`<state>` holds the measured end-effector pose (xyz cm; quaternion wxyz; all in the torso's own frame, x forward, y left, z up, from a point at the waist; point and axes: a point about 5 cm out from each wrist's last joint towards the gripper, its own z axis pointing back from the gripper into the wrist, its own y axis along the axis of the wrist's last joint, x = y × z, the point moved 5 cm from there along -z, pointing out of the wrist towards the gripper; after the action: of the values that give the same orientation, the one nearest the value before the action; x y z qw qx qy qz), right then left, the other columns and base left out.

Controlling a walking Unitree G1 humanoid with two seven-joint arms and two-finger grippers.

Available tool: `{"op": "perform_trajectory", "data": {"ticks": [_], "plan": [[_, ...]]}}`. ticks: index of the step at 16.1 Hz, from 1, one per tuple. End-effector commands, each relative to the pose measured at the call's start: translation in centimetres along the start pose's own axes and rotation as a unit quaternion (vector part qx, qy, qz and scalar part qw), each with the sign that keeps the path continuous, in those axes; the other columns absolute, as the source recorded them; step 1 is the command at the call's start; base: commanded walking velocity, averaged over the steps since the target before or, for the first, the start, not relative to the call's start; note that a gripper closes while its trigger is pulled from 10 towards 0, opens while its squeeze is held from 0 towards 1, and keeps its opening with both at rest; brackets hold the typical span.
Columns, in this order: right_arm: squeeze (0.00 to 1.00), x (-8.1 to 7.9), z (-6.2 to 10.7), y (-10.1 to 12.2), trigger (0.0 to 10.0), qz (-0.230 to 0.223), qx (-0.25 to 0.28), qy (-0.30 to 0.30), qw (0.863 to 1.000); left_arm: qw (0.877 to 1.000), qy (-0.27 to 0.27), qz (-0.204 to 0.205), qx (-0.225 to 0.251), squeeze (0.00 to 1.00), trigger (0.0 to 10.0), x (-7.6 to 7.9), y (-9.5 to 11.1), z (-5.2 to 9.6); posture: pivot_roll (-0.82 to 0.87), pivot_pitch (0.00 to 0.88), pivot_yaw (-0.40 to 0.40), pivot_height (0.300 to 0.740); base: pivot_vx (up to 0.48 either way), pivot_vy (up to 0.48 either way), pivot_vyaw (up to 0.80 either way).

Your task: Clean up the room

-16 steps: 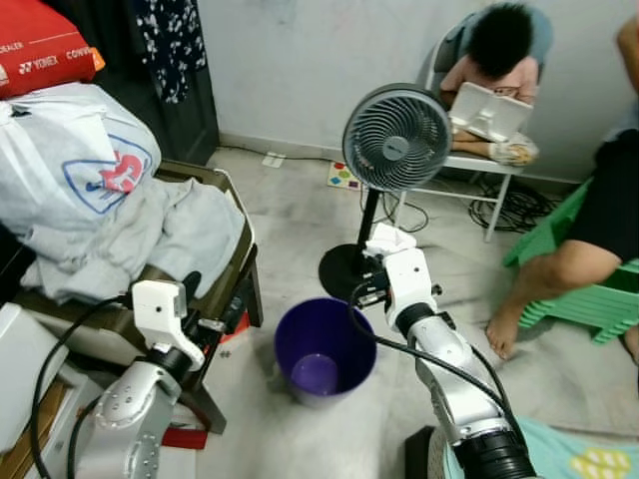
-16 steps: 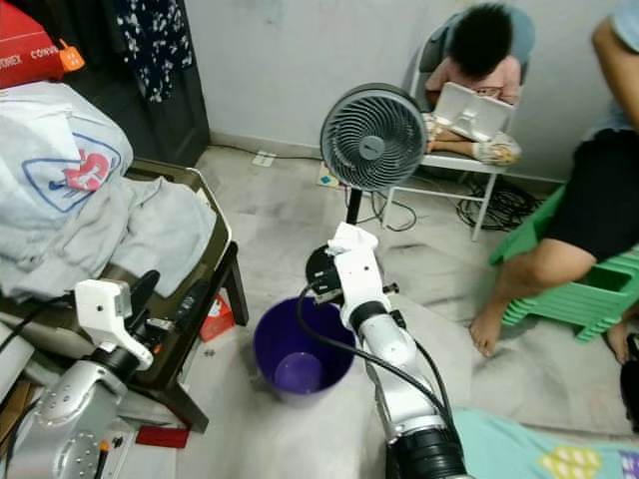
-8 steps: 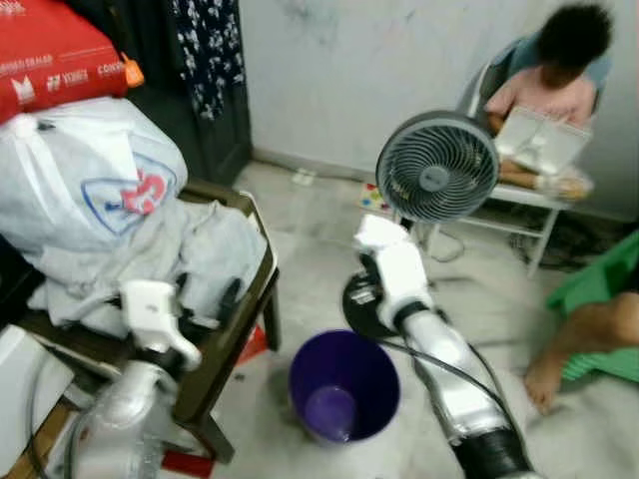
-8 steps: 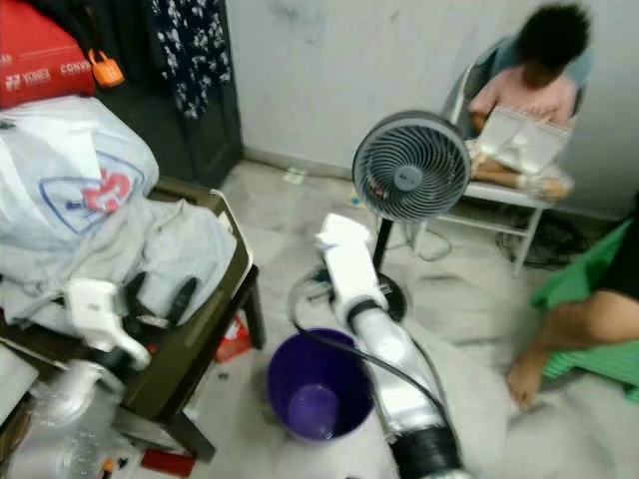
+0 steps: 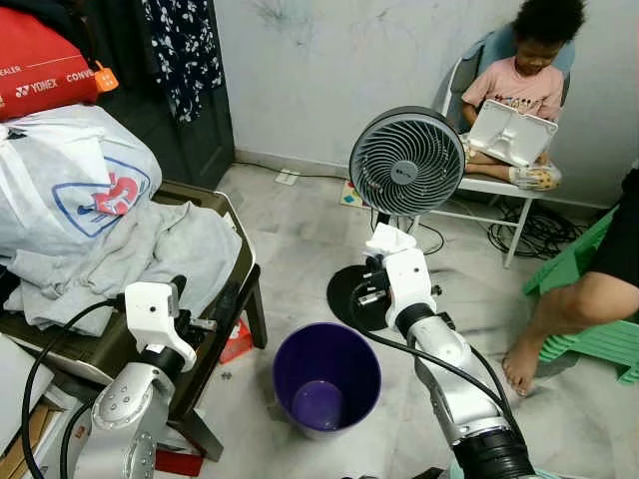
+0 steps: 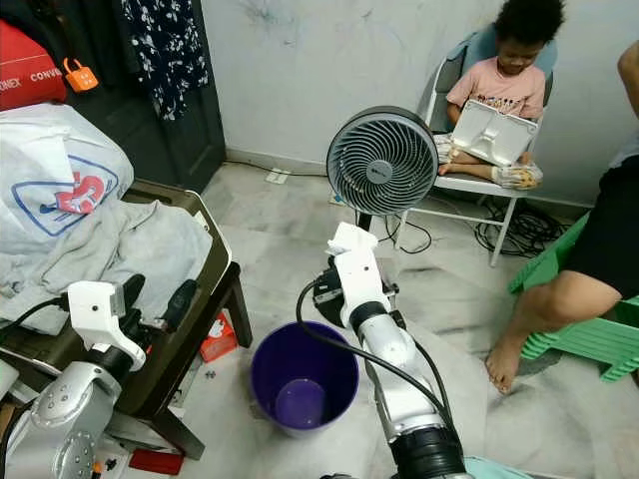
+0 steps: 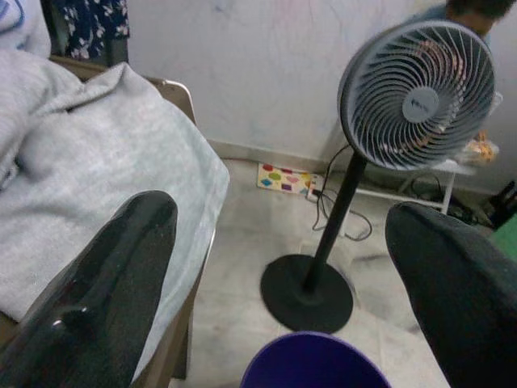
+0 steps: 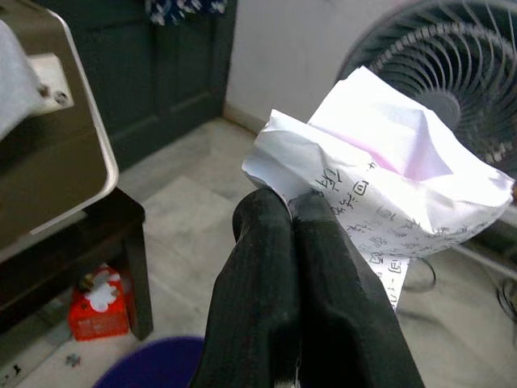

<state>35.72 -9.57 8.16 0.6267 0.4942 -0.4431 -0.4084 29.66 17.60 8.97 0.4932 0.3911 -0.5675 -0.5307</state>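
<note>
Step in hand: I am carrying rubbish to the bin; the drop is not yet made.
Right gripper: fingers pressed together on a crumpled paper, white with printed characters, held up in front of the standing fan.
Where the paper is: in the air, beyond the far rim of the purple bin (toward the fan's base rather than over the opening, as far as I can judge from the head views).
Left gripper: fingers spread wide with nothing between them, hovering by the edge of the low table heaped with grey clothes.
Bin: upright on the floor between my two arms, looks empty inside.
Next move: I judge I must draw the right wrist back toward me until the paper hangs above the bin's mouth, then part the fingers.
Caution: a person's bare foot rests on the floor to my right, and a child sits on a chair behind the fan.
</note>
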Motion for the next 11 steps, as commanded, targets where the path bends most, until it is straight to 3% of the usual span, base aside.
{"op": "perform_trajectory", "data": {"ticks": [1, 3, 4, 6, 9, 11], "plan": [[0.00, 0.5, -0.2, -0.6, 10.0, -0.010, -0.018, -0.013, 1.000, 1.000, -0.010, -0.007, -0.019, 0.00, 10.0, 0.0, -0.7, 0.1, -0.01, 0.082, -0.018, 0.740, 0.000, 0.000, 0.00], [0.00, 0.9, -0.4, -2.1, 10.0, -0.021, -0.057, -0.035, 0.998, 0.999, -0.014, -0.021, -0.028, 0.00, 10.0, -0.2, -0.9, 0.4, 0.00, 0.095, -0.006, 0.740, 0.000, 0.000, 0.00], [0.00, 1.3, -0.7, -3.0, 10.0, -0.001, -0.080, -0.047, 0.996, 0.999, -0.007, -0.028, -0.036, 0.00, 10.0, -0.9, -1.2, 0.7, 0.01, 0.109, 0.005, 0.740, 0.000, 0.000, 0.00], [0.00, 1.8, -1.0, -4.4, 10.0, -0.015, -0.115, -0.072, 0.991, 0.998, 0.004, -0.043, -0.050, 0.00, 10.0, -2.6, -1.4, 1.7, 0.04, 0.142, 0.026, 0.740, 0.000, 0.000, 0.00], [0.00, 2.6, -1.3, -5.2, 10.0, -0.001, -0.140, -0.106, 0.984, 0.996, 0.018, -0.064, -0.061, 0.00, 10.0, -4.6, -1.0, 2.9, 0.08, 0.170, 0.054, 0.740, 0.000, 0.000, 0.00], [0.00, 2.2, -1.5, -5.4, 10.0, -0.008, -0.144, -0.112, 0.983, 0.995, 0.011, -0.073, -0.061, 0.00, 10.0, -5.5, -0.4, 4.1, 0.10, 0.200, 0.081, 0.740, 0.000, 0.000, 0.00]]}}
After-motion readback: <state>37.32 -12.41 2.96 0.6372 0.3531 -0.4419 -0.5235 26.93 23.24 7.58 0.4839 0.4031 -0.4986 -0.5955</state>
